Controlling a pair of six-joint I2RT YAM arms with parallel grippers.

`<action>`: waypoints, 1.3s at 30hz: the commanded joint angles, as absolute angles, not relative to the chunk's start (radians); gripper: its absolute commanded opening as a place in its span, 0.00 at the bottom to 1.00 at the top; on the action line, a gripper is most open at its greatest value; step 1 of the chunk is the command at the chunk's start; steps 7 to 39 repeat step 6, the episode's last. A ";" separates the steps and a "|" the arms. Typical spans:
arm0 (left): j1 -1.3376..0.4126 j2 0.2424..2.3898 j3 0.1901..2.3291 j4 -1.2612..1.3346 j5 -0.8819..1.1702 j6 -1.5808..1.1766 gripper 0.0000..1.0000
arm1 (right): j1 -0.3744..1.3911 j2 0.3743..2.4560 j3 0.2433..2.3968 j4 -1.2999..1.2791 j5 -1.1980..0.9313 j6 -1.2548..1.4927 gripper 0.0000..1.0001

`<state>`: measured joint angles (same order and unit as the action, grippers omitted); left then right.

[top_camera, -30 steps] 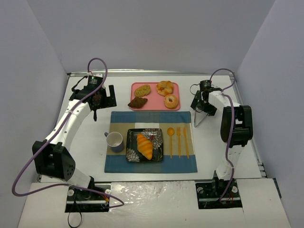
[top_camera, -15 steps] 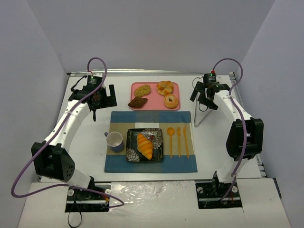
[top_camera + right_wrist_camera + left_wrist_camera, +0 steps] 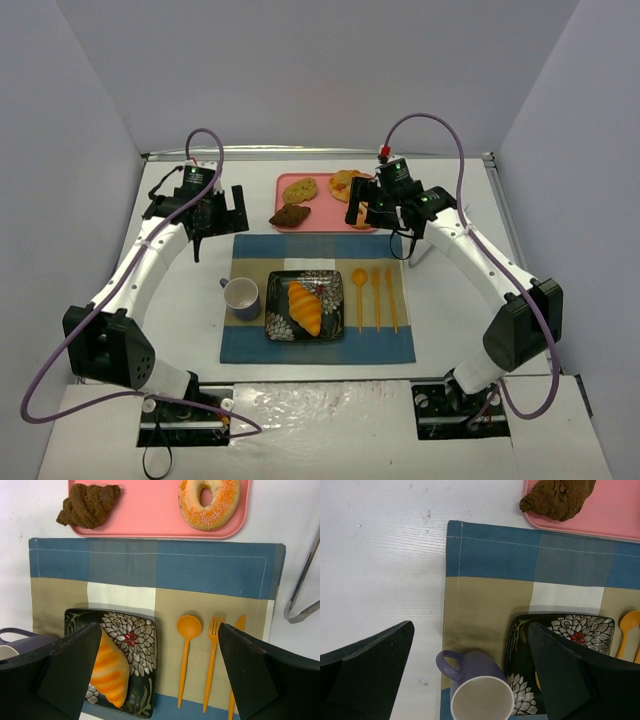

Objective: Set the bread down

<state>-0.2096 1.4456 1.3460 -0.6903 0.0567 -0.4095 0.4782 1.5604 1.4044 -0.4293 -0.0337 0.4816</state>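
Over the right end of the pink tray (image 3: 325, 210), at 1 o'clock from the black floral plate (image 3: 330, 283), the right gripper (image 3: 372, 208) is now found. A second earlier it was held at 2 o'clock just right of the pink tray, and it has since been swung inward. Its fingers are spread wide and nothing is held between them; the glazed donut (image 3: 220, 507) is seen well beyond them in the wrist view. The left gripper (image 3: 215, 210), likewise spread and empty, has been left where it was, at 10 o'clock off the placemat (image 3: 300, 250). The bread (image 3: 305, 308) has not been moved: it lies diagonally on the black floral plate, with the purple mug (image 3: 241, 296) at its 9 o'clock. The placing is therefore judged already done — the sweep is read as an empty reposition, not a carry.
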 commanded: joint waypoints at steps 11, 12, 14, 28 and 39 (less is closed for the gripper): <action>-0.219 1.395 1.384 -0.655 0.066 -0.420 0.97 | 0.471 1.502 1.392 -0.400 -0.004 0.488 1.00; -0.219 1.395 1.384 -0.655 0.066 -0.420 0.97 | 0.471 1.502 1.392 -0.400 -0.004 0.488 1.00; -0.219 1.395 1.384 -0.655 0.066 -0.420 0.97 | 0.471 1.502 1.392 -0.400 -0.004 0.488 1.00; -0.219 1.395 1.384 -0.655 0.066 -0.420 0.97 | 0.471 1.502 1.392 -0.400 -0.004 0.488 1.00; -0.219 1.395 1.384 -0.655 0.066 -0.420 0.97 | 0.471 1.502 1.392 -0.400 -0.004 0.488 1.00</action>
